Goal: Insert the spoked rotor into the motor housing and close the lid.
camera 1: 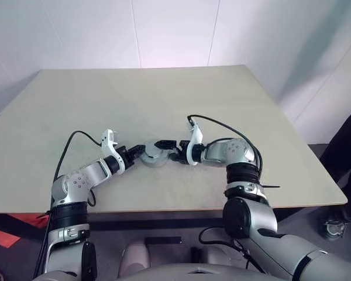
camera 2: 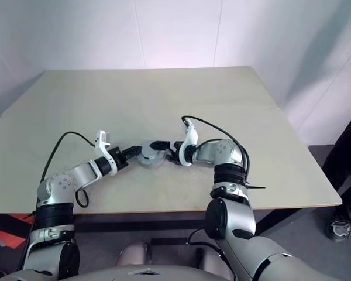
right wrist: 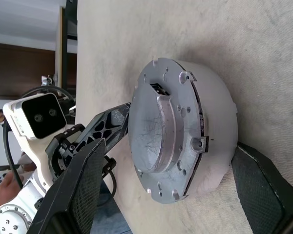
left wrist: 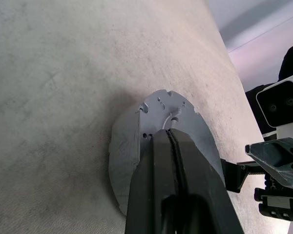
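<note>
While the lid (right wrist: 185, 131) sits mid-table (camera 1: 164, 93) on its base, left gripper (left wrist: 172, 139) is clenched tight, tips pressed on it; right gripper (right wrist: 171, 195) gapes wide, fingers straddling the lid.

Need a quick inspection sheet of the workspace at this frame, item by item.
Surface: beige table, bare apart from the assembly.
Job's things: grey lid sits on the round grey assembly on the table; rotor and housing windings cannot be made out.
Clutter: nothing seen.
Grippers: left gripper shut, fingers pressed on the lid's top; right gripper open, fingers straddling the assembly's sides.
Cables: black cable loops from each wrist, above the table.
Surroundings: white panelled wall behind.
</note>
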{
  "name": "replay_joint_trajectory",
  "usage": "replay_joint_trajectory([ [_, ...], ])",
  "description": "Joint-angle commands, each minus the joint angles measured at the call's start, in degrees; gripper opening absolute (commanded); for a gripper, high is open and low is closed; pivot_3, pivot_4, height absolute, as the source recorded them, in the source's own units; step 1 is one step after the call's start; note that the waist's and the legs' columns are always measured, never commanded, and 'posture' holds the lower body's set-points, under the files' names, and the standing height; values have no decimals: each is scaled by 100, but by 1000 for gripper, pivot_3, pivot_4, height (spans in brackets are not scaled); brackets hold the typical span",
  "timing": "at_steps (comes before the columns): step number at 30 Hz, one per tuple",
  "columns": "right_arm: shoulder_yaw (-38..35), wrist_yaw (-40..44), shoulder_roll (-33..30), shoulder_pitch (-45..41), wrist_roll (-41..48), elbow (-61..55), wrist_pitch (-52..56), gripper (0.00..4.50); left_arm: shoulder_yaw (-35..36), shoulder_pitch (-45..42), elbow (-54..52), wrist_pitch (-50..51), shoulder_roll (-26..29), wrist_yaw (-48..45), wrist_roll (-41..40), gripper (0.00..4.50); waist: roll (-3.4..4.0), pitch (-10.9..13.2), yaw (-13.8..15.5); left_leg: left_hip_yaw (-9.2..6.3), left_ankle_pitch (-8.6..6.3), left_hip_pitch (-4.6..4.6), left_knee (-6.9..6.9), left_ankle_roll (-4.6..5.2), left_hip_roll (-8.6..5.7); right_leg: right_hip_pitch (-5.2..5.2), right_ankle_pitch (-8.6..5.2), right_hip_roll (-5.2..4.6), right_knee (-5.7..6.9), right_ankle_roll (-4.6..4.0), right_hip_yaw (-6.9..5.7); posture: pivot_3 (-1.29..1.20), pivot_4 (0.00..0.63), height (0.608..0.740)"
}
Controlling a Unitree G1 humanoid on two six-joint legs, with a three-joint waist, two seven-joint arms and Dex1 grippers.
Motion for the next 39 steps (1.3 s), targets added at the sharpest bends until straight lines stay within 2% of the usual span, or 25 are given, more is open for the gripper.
replay_joint_trajectory([
  [1, 113, 113, 284, -319, 327, 51, -138, 4477, -127, -65, 93, 33, -71, -29, 39, 0, 0, 0, 2, 1, 1, -2, -3, -2, 0, -5, 0, 0, 1, 0, 0, 0, 0, 740],
  [10, 242, 170, 497, -429, 574, 2, -175, 4477, -161, -74, 167, -62, -114, -71, 92, 0, 0, 0, 24, 6, 21, -28, -16, -34, -2, -30, 4, 1, 6, -7, 0, 0, 0, 740],
  [13, 287, 162, 481, -443, 615, -4, -213, 4477, -176, -89, 207, -98, -121, -96, 125, 0, 0, 0, 31, 8, 20, -41, -20, -33, -3, -37, 18, 2, 6, -46, -2, 0, 0, 740],
  [20, 371, 206, 422, -462, 613, 25, -293, 2267, -186, -123, 316, -207, -128, -157, 196, 0, -1, 0, 30, 7, 20, -52, -19, -33, -2, -48, 13, 4, 6, -39, -4, 0, 0, 740],
  [23, 388, 229, 386, -474, 605, 56, -334, 2057, -187, -158, 382, -245, -128, -194, 235, 0, -1, 0, 30, 7, 20, -51, -17, -33, -1, -47, 10, 3, 8, -34, -4, 0, 0, 740],
  [30, 291, 154, 279, -506, 595, 142, -424, 2039, -140, -180, 449, -370, -122, -287, 285, 0, -1, 0, 31, 7, 21, -50, -15, -34, -1, -45, 11, 3, 10, -37, -4, 0, 0, 740],
  [35, -409, -173, 213, -756, 847, 644, -645, 2039, 466, -309, 443, -657, -251, -250, -122, 0, -5, 2, 28, 7, 21, -53, -13, -34, 0, -48, 20, 3, 11, -52, -4, 0, 0, 740],
  [39, -949, -489, 122, -982, 1120, 1134, -943, 2039, 1002, -397, 330, -704, -310, -99, -563, 0, -8, 4, 29, 5, 21, -105, -1, -33, 1, -89, 29, 4, 19, -61, -8, 0, 0, 740],
])
